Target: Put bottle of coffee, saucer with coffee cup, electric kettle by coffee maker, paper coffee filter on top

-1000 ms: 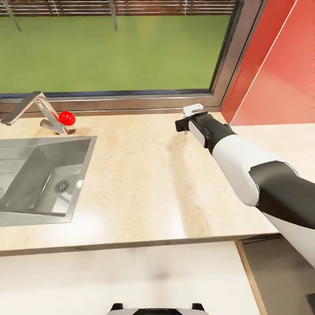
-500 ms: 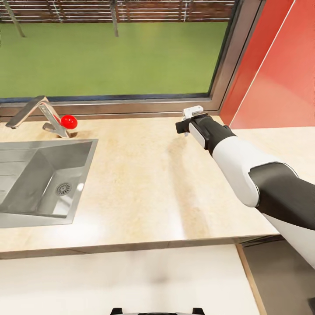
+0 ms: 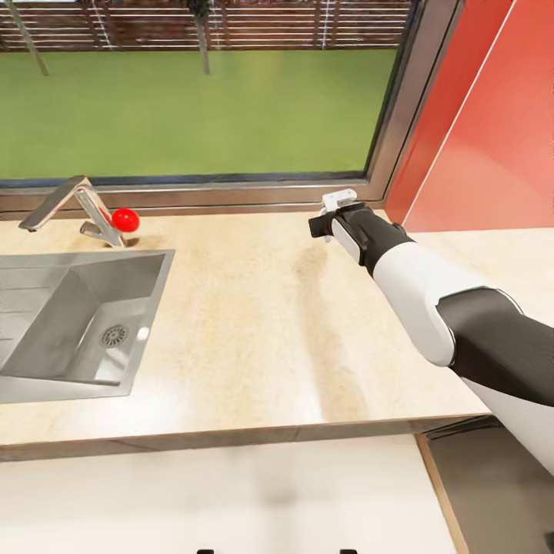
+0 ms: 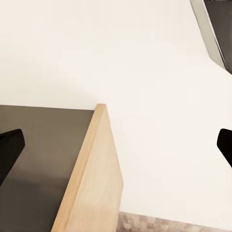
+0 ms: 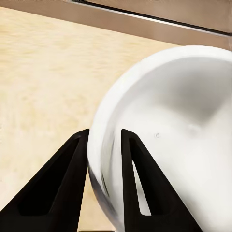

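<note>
- My right gripper [image 5: 104,145] pinches the saucer [image 5: 179,140] rim, over the countertop [image 3: 254,323] right of the sink [image 3: 77,315].
- My left gripper's [image 4: 116,145] fingers are spread wide apart.

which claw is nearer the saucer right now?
Right. The right claw is clamped on the saucer rim, held over the countertop near the window. The left claw hangs open beside a cabinet panel, with no saucer near it.
</note>
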Motion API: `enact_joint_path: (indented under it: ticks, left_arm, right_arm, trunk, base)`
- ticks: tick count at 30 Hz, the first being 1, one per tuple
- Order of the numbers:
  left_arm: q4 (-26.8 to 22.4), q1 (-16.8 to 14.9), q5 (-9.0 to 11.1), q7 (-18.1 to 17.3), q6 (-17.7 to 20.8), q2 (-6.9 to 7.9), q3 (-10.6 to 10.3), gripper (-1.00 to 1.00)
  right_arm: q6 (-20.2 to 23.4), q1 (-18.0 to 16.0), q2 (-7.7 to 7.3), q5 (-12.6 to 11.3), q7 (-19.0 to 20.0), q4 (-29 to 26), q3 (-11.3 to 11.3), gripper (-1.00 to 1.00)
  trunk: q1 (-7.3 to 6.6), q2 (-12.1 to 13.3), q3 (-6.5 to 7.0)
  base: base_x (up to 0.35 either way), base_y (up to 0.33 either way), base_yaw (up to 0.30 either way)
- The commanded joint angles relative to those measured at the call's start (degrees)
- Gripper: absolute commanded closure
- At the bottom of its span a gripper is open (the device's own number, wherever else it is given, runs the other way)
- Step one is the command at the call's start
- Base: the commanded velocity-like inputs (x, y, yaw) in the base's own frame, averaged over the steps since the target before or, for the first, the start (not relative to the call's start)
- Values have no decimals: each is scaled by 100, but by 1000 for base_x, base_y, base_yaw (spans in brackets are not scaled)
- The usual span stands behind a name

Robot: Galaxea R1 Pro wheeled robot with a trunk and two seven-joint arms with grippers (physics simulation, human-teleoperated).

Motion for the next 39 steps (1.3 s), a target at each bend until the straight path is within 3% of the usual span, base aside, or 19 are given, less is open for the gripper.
enact_joint_path:
  ticks: [1,15,23,32,39]
  left_arm:
    - [13,-4,-61,23,-33,0,46,-100]
    - [5,-10,-63,32,-46,2,46,-100]
    - [7,-9,-69,20,-48,-4,39,-100]
    - [13,-4,-61,18,-58,-6,44,-100]
    - [6,-4,-61,18,-58,2,46,-100]
  right_arm:
    - [32,3,0,-9,3,-6,30,100]
    - [32,195,-21,-7,-10,-11,28,100]
    - [32,209,-35,-1,-16,12,24,100]
    - [-227,811,-111,-22,-18,252,19,100]
    - [-596,900,-109,-25,-16,226,29,100]
  trunk:
    - [3,-9,2]
    - [3,-9,128]
    - [3,-9,200]
    - [3,-9,280]
    - [3,-9,343]
  base:
    - [-98,79,0]
    - [-241,182,0]
    - [-42,34,0]
    - [0,0,-24]
    - [0,0,-62]
